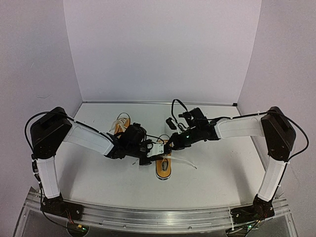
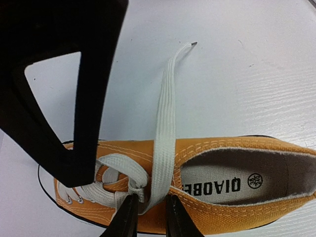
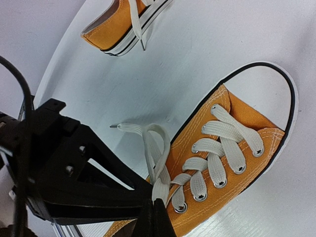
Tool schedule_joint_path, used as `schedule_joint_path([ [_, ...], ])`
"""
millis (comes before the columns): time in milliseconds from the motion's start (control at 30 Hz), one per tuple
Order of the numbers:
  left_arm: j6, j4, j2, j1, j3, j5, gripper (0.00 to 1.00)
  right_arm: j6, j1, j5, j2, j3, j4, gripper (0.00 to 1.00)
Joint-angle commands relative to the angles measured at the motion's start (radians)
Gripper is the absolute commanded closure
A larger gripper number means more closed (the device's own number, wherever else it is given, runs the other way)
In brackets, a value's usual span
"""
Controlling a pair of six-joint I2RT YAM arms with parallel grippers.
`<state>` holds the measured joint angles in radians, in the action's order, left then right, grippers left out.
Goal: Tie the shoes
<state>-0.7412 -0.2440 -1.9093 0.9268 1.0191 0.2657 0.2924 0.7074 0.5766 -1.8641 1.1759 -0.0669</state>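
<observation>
White lace (image 2: 165, 113) (end trailing away) sits between the left gripper's parted fingers; the right gripper (image 3: 154, 215), pressed together, touches the shoe (image 3: 247, 113) alongside.

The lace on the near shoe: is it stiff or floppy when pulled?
Probably floppy: the lace bends in loose curves and does not hold a straight line. Likely very light, as it is a thin flat strip. Pulling hard may drag the shoe, since the lace is threaded through it.
</observation>
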Motion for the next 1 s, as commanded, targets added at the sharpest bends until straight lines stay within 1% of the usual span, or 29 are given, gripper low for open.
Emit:
schedule_joint_path([
  [0, -0.010, -0.018, -0.029, 0.004, 0.049, 0.013, 0.80, 0.000, -0.004, 0.012, 0.008, 0.003, 0.028, 1.00],
  [100, -0.009, -0.014, -0.034, 0.004, 0.053, 0.011, 0.81, 0.002, -0.005, 0.012, 0.010, 0.002, 0.029, 1.00],
  [267, -0.007, -0.014, 0.008, 0.004, 0.038, 0.014, 0.92, 0.004, -0.004, 0.012, 0.017, -0.001, 0.029, 1.00],
  [467, 0.003, -0.001, 0.078, 0.004, 0.012, 0.029, 0.90, 0.004, -0.004, 0.016, 0.018, 0.002, 0.031, 1.00],
  [567, 0.013, -0.006, 0.099, 0.004, 0.005, 0.022, 0.93, 0.005, -0.005, 0.015, 0.019, 0.002, 0.031, 1.00],
  [800, 0.036, 0.013, 0.081, 0.004, 0.028, 0.016, 0.91, 0.007, -0.005, 0.016, 0.025, 0.002, 0.032, 1.00],
  [967, 0.061, -0.012, 0.050, -0.001, 0.037, 0.029, 0.96, 0.009, -0.005, 0.014, 0.036, -0.001, 0.034, 1.00],
])
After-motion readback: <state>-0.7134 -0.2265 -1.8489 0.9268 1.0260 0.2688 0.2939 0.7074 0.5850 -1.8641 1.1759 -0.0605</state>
